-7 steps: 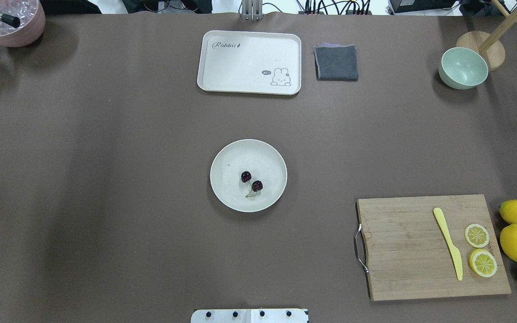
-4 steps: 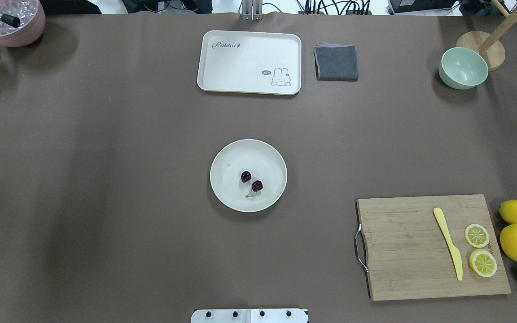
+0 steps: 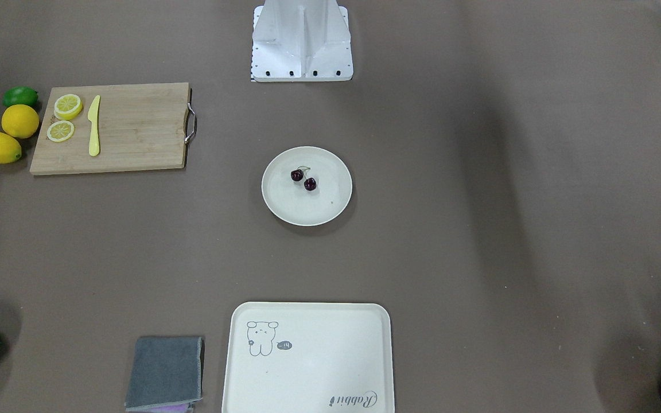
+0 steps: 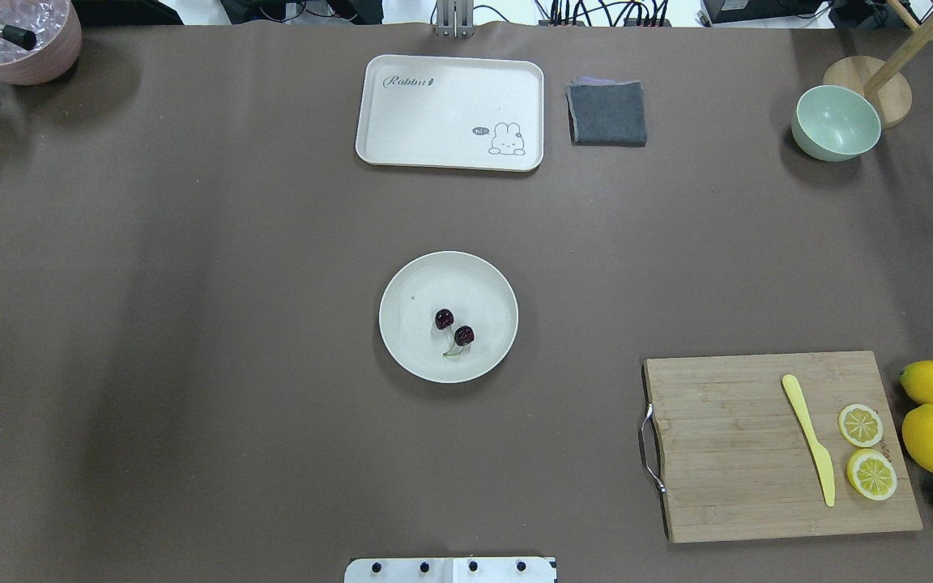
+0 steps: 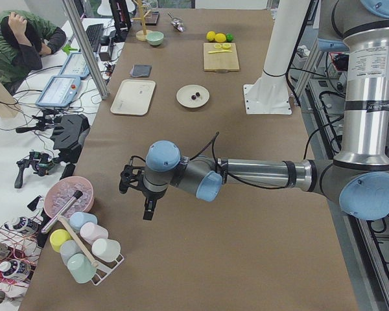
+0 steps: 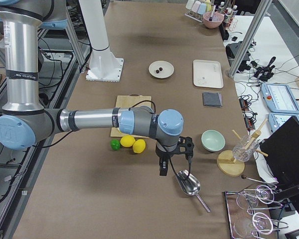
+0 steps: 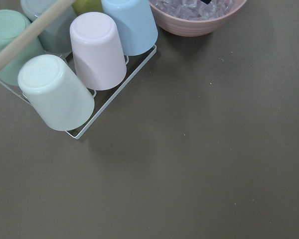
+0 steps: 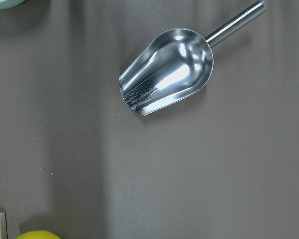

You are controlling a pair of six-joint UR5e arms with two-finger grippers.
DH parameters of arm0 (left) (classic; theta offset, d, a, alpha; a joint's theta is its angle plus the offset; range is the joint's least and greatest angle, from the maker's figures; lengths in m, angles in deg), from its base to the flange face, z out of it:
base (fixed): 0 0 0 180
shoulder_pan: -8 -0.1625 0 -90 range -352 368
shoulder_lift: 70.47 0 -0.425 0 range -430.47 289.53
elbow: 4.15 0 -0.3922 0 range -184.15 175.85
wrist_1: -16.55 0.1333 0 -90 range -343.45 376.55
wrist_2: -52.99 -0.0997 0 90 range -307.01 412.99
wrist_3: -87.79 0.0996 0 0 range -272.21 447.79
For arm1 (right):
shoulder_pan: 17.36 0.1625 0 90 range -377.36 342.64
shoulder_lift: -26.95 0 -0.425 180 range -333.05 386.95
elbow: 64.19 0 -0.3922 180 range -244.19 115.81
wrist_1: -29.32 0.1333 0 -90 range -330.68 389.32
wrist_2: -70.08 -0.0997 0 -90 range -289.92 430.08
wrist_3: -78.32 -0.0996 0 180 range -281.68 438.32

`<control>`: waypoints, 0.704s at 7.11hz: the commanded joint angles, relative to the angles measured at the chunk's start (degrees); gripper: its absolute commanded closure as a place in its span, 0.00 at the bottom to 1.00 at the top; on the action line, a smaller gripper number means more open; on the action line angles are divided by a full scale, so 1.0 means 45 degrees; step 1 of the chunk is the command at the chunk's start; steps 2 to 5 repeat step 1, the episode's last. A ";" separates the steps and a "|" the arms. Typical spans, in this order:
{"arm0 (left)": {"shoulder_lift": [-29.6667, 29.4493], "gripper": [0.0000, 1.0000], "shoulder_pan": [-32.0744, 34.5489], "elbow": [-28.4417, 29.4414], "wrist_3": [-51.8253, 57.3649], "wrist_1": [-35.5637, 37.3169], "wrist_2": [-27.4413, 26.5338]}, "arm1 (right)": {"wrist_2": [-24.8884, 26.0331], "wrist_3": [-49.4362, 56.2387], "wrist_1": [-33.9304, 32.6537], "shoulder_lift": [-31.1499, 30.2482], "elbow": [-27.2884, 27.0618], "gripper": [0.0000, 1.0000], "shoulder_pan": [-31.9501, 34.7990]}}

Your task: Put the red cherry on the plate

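The red cherry (image 4: 454, 328), a pair of dark glossy cherries joined by thin stems, lies inside the round cream plate (image 4: 402, 291) at the table's middle. The front-facing view shows the same: the cherry (image 3: 303, 179) on the plate (image 3: 284, 201), with nothing touching either. My left gripper (image 5: 146, 206) hangs over the table's left end near a cup rack, far from the plate. My right gripper (image 6: 175, 168) hangs over the right end above a metal scoop. Both show only in the side views, so I cannot tell whether they are open or shut.
A cream tray (image 4: 450, 112), a grey cloth (image 4: 607, 113) and a green bowl (image 4: 835, 123) stand at the far edge. A cutting board (image 4: 726, 453) with a yellow knife, lemon slices, lemons and a lime is at the near right. Cups (image 7: 97, 50) and the scoop (image 8: 167, 72) lie under the wrists.
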 commanded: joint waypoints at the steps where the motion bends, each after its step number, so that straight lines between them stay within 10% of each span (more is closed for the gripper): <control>1: -0.0015 0.02 -0.0011 -0.0035 0.0000 0.0000 0.0025 | -0.0026 -0.0020 -0.0018 0.0008 -0.0015 0.00 -0.0015; 5: -0.0015 0.02 -0.0011 -0.0035 0.0000 0.0000 0.0025 | -0.0026 -0.0020 -0.0018 0.0008 -0.0015 0.00 -0.0015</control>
